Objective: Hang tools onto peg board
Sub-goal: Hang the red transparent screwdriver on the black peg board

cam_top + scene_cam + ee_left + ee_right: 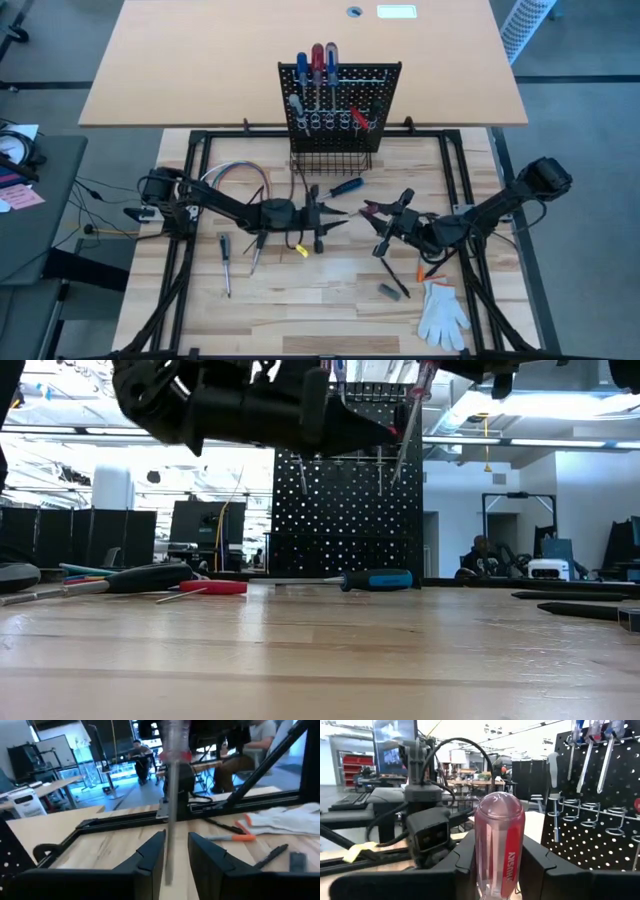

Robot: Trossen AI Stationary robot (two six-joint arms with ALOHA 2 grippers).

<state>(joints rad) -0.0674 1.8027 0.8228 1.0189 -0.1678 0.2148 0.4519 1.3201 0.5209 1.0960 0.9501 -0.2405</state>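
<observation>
Holding a clear red-striped screwdriver (499, 845) clamped in the right gripper (497, 870), shaft between the left gripper (175, 852) fingers, closure indeterminate. Black perforated peg board (340, 105) well behind. Risk: slippage or misalignment during transfer.

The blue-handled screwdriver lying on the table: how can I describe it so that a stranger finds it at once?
Start at the peg board standing at the table's far edge. Just in front of its wire basket, toward the arms, one screwdriver lies flat on the wood. Its handle is blue with a black tip, while the screwdriver in the right gripper is clear and red.
</observation>
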